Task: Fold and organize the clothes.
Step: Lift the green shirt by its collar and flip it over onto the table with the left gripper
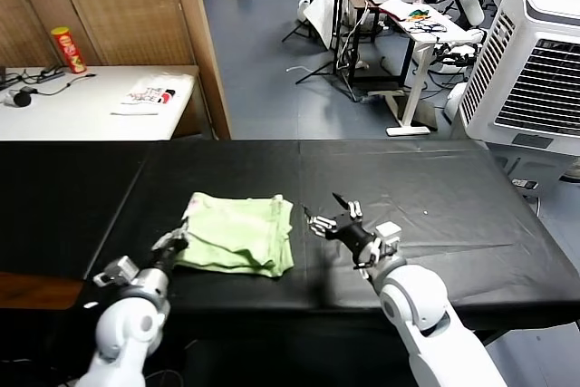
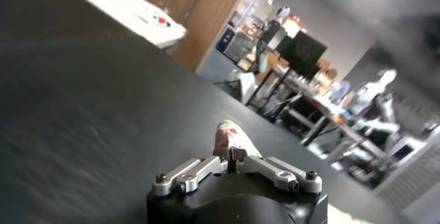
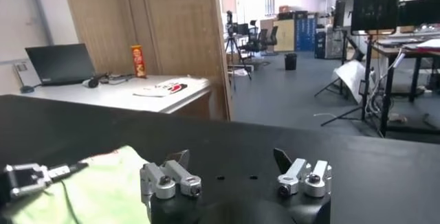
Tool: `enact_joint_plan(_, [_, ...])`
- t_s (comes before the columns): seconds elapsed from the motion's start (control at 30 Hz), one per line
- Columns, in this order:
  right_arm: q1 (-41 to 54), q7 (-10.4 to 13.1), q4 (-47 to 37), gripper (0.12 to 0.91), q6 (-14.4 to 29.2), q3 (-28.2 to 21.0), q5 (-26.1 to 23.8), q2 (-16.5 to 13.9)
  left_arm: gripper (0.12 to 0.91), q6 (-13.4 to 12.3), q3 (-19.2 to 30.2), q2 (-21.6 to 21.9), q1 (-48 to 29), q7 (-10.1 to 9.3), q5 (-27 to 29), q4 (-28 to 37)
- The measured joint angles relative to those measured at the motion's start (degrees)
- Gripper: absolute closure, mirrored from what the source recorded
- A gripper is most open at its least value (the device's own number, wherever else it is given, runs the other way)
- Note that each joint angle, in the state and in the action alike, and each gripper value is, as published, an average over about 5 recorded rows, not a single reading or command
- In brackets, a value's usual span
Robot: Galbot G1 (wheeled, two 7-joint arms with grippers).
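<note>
**Left pincer pinches shirt edge, fold underway**

Left pincer (image 1: 174, 244) sits at the near-left edge of the polo shirt (image 1: 240, 233), clamped shut on the cloth. Shirt lies partly folded, a rough rectangle on the black table (image 1: 453, 206), near its front edge, left of centre. Right pincer (image 1: 333, 215) hovers just beside the shirt's right edge, fingers spread, holding nothing. Step judged: mid-fold, corner grasped. Next likely needs lifting that edge and carrying it across without dragging the stack.
</note>
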Motion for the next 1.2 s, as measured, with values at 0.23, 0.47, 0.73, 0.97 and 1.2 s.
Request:
enact_joint_plan(0.23, [-0.36, 0.16, 0.02, 0.227, 0.03, 0.07, -0.17, 0.37, 0.893, 1.77, -3.91, 8.20, 1.83, -1.29, 3.30, -2.57])
enact_joint_plan(0.47, [-0.84, 0.23, 0.06, 0.227, -0.09, -0.04, 0.03, 1.54, 0.893, 2.47, -9.58, 15.91, 3.33, -3.35, 12.14, -6.20])
enact_joint_plan(0.73, [-2.37, 0.20, 0.00, 0.227, -0.06, -0.04, -1.09, 2.55, 0.893, 1.34, -8.21, 15.81, 4.30, -4.69, 27.03, -12.98])
enact_joint_plan(0.97, [-4.60, -0.02, 0.77, 0.227, 0.01, 0.65, -1.72, 2.56, 0.893, -0.94, 4.58, 9.27, 1.50, -4.79, 34.74, -10.80])
enact_joint_plan(1.2, [-6.12, -0.20, 1.43, 0.227, -0.60, 1.36, -0.28, 1.25, 0.893, -1.03, 16.70, -0.40, -1.70, -6.14, 39.25, -5.69])
